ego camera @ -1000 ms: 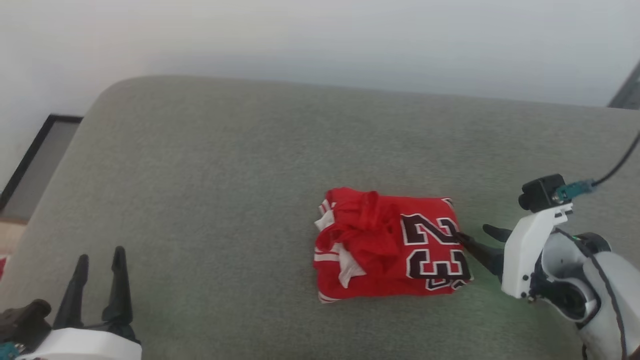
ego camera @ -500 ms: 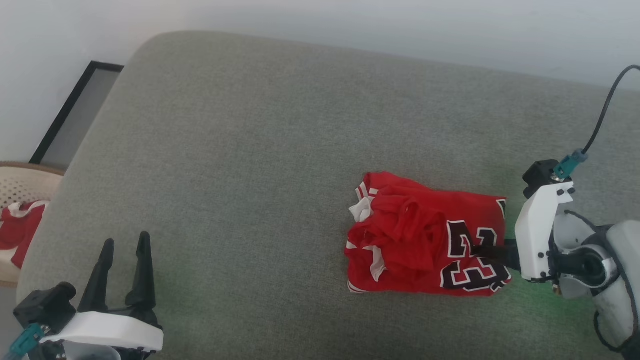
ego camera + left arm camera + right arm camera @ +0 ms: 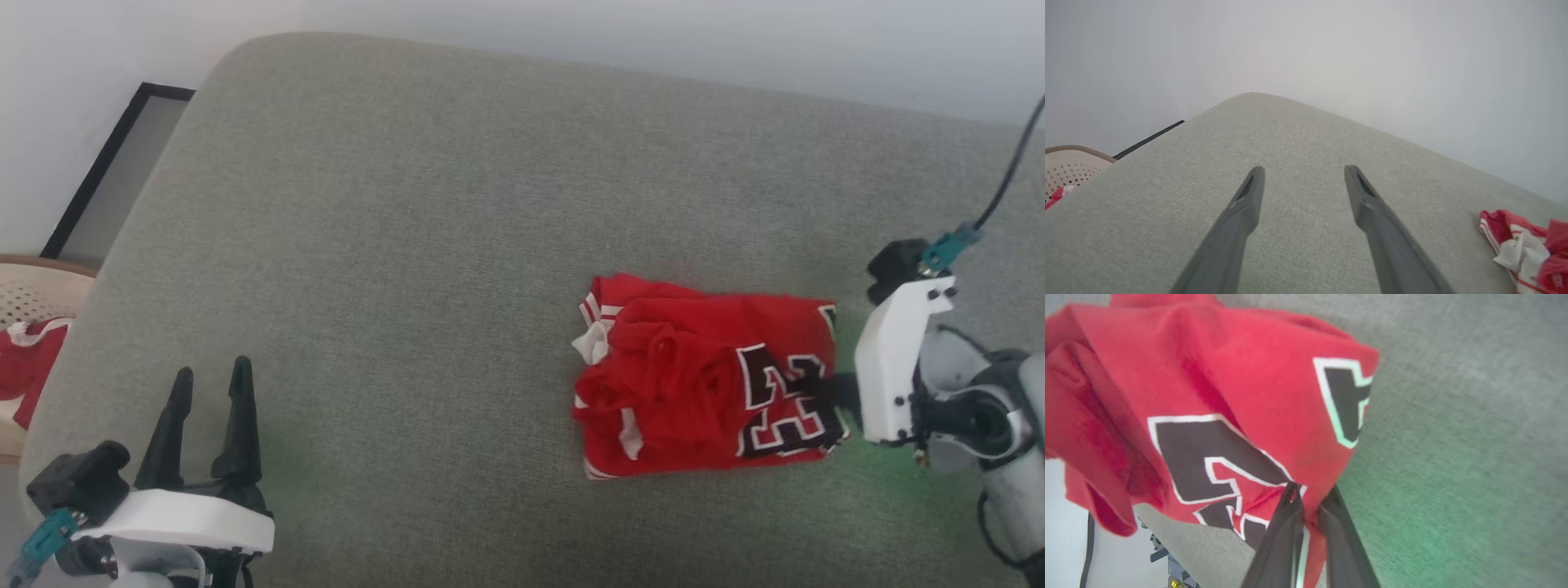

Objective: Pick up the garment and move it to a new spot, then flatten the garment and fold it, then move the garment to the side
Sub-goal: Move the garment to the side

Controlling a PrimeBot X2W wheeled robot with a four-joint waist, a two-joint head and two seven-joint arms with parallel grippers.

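Observation:
The garment point(image 3: 694, 384), a folded red shirt with white trim and a black number, lies bunched on the grey cushion point(image 3: 408, 245) right of centre. My right gripper point(image 3: 820, 390) comes in from the right and is shut on the garment's right edge, over the number. In the right wrist view the two dark fingers point(image 3: 1286, 535) pinch red cloth of the garment point(image 3: 1241, 388), which looks lifted off the cushion there. My left gripper point(image 3: 208, 384) stands open at the lower left, far from the garment, nothing between its fingers point(image 3: 1245, 204). The garment's left end point(image 3: 1527, 245) shows at the left wrist view's right edge.
A pale perforated basket point(image 3: 33, 286) with red cloth point(image 3: 28, 367) in it stands off the cushion's left end. A dark-framed panel point(image 3: 106, 175) leans by the white wall behind. A black cable point(image 3: 1008, 171) runs up from my right wrist.
My right gripper has moved onto the garment's right edge and closed on it. The garment has bunched and shifted slightly. The head camera has also moved. My left gripper stays open.

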